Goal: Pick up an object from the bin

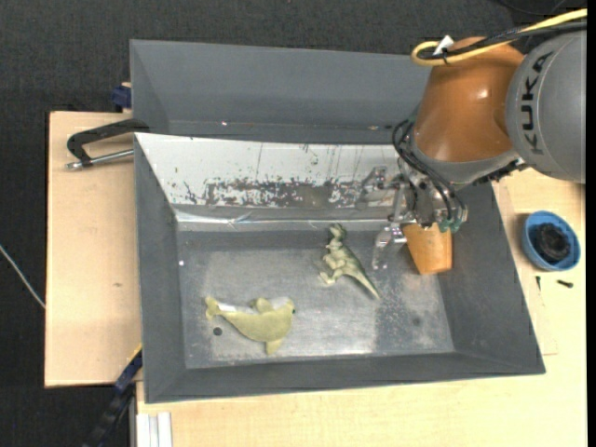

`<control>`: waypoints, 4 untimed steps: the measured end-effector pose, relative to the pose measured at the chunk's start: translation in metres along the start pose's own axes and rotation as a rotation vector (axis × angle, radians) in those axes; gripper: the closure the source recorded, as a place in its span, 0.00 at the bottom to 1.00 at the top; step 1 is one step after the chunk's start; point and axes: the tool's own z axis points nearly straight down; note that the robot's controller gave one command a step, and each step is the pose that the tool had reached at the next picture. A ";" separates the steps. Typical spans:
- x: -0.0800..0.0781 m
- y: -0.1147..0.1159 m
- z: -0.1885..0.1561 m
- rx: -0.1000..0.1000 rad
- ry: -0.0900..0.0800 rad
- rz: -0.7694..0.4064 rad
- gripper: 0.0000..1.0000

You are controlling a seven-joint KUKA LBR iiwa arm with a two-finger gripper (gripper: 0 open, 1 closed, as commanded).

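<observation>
KUKA-lettered arm (549, 91), gripper (412, 236) near pale toy dinosaur (345, 266)

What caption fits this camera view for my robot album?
Gripper in the grey bin beside a pale dinosaur toy; a dolphin toy lies farther left.

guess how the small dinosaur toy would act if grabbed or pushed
The dinosaur looks like moulded plastic, so probably stiff and light. Lying flat on its side, it would likely slide or spin when pushed, not roll. Its thin tail could slip from a pinch.

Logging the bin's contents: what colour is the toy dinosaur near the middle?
The dinosaur is pale yellow-green, plain, seen in the camera view.
</observation>
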 end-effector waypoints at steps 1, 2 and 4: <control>0.003 0.000 0.100 0.002 0.002 0.297 0.00; 0.003 0.000 0.098 0.003 0.004 0.295 1.00; 0.017 -0.004 -0.065 0.004 -0.003 0.031 1.00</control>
